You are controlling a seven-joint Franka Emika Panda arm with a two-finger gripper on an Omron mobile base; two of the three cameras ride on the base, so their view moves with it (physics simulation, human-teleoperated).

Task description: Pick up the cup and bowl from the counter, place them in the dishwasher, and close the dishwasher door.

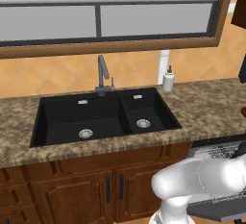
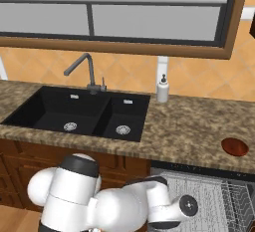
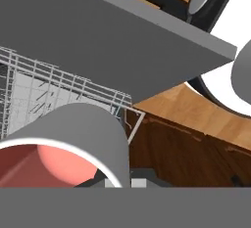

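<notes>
Looking along the hand, you see the small whitish cylindrical cup with a red-pink inside close before the camera, above the silver wire-mesh rack of the dark grey dishwasher, beside its flat grey door panel. Your fingers are pinching the cup. A reddish-brown round bowl sits on the brown speckled countertop.

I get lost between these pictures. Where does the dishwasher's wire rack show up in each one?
Left base view: the wire rack sits at the right edge, under the counter.
Right base view: the wire rack is at bottom right, below the counter's edge.
Hand view: the wire rack is at middle left, below the dishwasher door and behind the cup.
Shared landmark: the black double sink, left of the rack in both base views.
</notes>
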